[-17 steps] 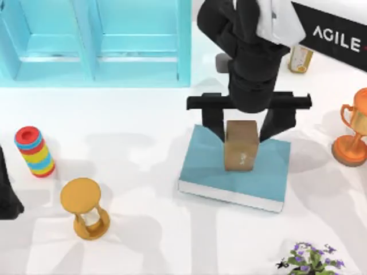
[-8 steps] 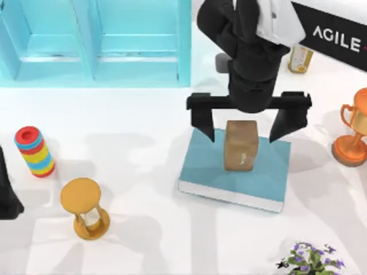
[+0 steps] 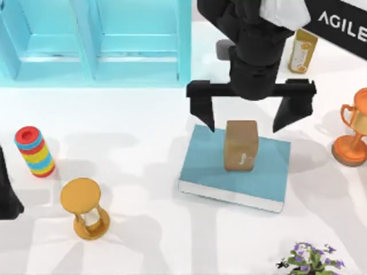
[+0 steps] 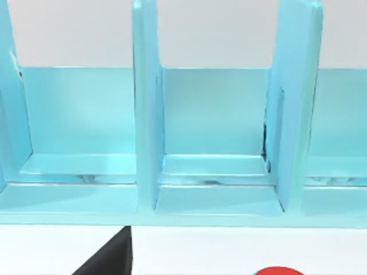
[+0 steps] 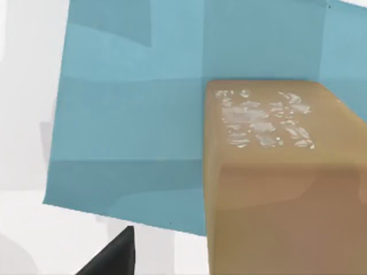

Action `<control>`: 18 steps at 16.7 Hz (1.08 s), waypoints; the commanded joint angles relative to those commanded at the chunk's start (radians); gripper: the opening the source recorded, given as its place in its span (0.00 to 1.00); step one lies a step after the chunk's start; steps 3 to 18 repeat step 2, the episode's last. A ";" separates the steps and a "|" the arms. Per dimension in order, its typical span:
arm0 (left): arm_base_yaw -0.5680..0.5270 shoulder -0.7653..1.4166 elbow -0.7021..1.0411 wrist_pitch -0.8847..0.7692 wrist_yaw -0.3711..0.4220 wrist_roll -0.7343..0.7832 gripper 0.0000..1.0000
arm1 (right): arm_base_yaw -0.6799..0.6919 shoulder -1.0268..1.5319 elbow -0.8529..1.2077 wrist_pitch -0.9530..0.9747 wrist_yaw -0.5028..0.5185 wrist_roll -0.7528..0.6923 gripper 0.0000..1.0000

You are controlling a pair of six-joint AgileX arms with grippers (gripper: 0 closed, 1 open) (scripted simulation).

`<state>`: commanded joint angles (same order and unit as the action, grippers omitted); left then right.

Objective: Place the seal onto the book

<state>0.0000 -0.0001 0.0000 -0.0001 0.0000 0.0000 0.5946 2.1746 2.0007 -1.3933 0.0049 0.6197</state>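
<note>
1. Two black fingers of the right gripper (image 3: pixel 250 118) stand spread wide apart above the far edge of the large flat teal-blue book (image 3: pixel 206 157), and they hold nothing.
2. The small tan-brown wooden seal (image 3: pixel 240 145), an upright block with rounded edges, stands free on the book's cover between the two fingers in the top view; neither finger touches it, and a clear gap shows on each side.
3. A tiny pale mark sits low on the face of the seal that is turned toward the near side of the worktop (image 3: pixel 132 229).
4. In the right wrist view the seal (image 5: pixel 275 189) rises close to the camera with pale speckles on its upper face, and the book's cover (image 5: pixel 132 114) spreads behind and beside it.
5. The book lies flat on the white worktop, right of centre, with its white page edges showing along the near side.
6. The left arm is parked at the left edge of the top view; whether its gripper is released or clenched cannot be told.
7. The left wrist view looks at the cyan shelf unit (image 4: pixel 155 126), which stands at the far left of the worktop (image 3: pixel 94 40).
8. An orange-brown hourglass with round ends (image 3: pixel 85 208) and a striped stack of coloured rings (image 3: pixel 35 151) stand on the left side, well apart from the book.
9. An orange trophy cup (image 3: pixel 352 134) stands at the right edge of the worktop.
</note>
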 joint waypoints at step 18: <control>0.000 0.000 0.000 0.000 0.000 0.000 1.00 | 0.000 0.001 0.018 -0.018 0.000 0.000 1.00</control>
